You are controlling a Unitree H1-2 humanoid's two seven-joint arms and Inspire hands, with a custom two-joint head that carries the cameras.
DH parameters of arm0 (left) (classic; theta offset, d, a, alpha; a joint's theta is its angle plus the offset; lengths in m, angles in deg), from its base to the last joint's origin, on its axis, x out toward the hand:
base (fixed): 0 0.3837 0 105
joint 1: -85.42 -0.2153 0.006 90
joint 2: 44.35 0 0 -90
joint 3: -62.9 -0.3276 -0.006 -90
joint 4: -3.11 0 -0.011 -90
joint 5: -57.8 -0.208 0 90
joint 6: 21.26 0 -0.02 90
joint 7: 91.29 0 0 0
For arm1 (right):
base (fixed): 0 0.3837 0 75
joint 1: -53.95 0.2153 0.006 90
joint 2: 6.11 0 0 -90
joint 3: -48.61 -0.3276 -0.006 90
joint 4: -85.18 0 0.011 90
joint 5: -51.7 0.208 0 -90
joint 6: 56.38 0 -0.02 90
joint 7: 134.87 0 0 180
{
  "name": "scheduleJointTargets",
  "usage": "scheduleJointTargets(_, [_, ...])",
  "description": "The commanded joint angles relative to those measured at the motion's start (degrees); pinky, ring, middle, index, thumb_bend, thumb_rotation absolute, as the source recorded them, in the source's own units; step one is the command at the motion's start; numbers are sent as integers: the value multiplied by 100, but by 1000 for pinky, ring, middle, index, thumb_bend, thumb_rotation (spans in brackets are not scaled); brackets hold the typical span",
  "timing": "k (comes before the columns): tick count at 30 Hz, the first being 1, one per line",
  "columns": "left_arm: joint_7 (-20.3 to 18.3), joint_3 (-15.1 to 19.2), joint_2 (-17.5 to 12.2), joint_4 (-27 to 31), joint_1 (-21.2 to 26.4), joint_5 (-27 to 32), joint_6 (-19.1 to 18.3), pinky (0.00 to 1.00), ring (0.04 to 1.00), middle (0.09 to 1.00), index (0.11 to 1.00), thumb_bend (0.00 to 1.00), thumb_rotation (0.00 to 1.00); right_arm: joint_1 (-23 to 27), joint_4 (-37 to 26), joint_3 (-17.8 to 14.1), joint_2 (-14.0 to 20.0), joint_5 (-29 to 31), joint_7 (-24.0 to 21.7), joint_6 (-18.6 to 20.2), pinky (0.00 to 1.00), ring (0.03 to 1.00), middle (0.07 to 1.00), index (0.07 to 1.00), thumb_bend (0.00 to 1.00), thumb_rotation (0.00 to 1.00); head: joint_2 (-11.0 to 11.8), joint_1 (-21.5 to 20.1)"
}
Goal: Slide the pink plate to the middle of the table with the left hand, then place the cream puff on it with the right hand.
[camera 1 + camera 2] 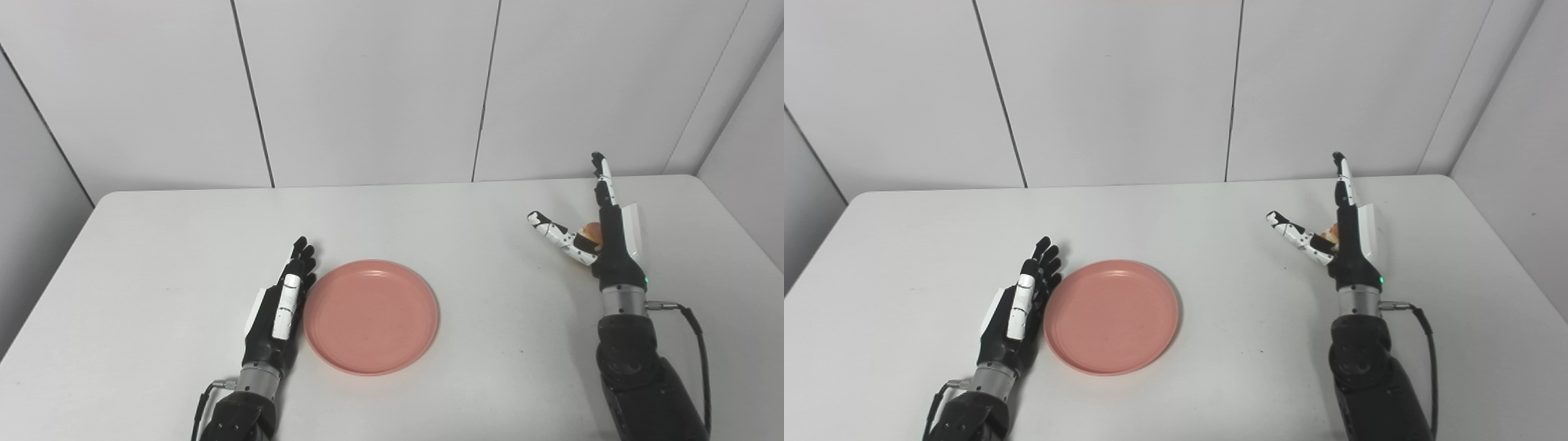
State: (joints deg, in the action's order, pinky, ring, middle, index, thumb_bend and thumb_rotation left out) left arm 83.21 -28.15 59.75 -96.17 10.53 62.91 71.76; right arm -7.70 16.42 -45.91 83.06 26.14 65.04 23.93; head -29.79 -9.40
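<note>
On the white table (153, 245), roughly centre, sits the pink plate (371, 316), empty, flat on the surface. Left hand (278, 306) lies edge-on w/ fingers straight and together, holding nothing, palm side against or just beside the plate's left rim; can't tell if it actually touches.

Right hand (603, 236) stands over to the right, well apart from the plate, fingers up and thumb splayed out, not clenched. Cream puff (591, 232) shows as a small tan lump between thumb and fingers, mostly hidden behind the hand; can't tell if it rests on the table or is already touched.

Handling, as judgement: plate looks like light, stiff plastic w/ a shallow raised rim, prob. slides easily on the smooth top, so push at the rim w/ the flat of the hand, low and steady, else it may spin. Puff is likely v. light, soft, crushable; take it round the sides w/ thumb opposite fingers, gentle squeeze only, lift straight, set down in plate centre.
</note>
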Motion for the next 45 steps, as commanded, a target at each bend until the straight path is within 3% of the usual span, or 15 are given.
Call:
scheduleJointTargets(1, [-63, 26, -38, -50, -97, 63, -102, 1000, 1000, 1000, 1000, 662, 1000, 258, -181, -29, 168, -158, 100, 297, 816, 898, 948, 941, 650, 470, -24, -47])
scheduleJointTargets(8, [-105, 17, -124, -65, -97, 70, -47, 1000, 1000, 1000, 1000, 675, 1000, 322, -183, 154, 427, -492, -128, 1056, 794, 904, 936, 939, 703, 400, -43, -292])
scheduleJointTargets(18, [-271, 145, -284, -291, -28, 268, 152, 1000, 1000, 1000, 1000, 665, 1000, 425, 137, 412, 479, -609, -277, 1589, 773, 883, 911, 912, 715, 317, -10, -684])
scheduleJointTargets(27, [-337, 179, -309, -259, -57, 308, 176, 1000, 1000, 1000, 1000, 657, 1000, 509, 578, 506, 494, -554, -161, 1655, 733, 853, 894, 889, 793, 181, -18, -718])
scheduleJointTargets(33, [-342, 239, -293, -314, -46, 338, 249, 1000, 1000, 1000, 1000, 669, 990, 540, 746, 585, 502, -571, -154, 1717, 717, 839, 885, 879, 774, 142, -32, -745])
scheduleJointTargets(45, [-391, 208, -320, -142, -90, 348, 46, 1000, 1000, 1000, 1000, 650, 1000, 573, 973, 691, 555, -636, -134, 2031, 718, 833, 884, 876, 674, 74, -67, -755])
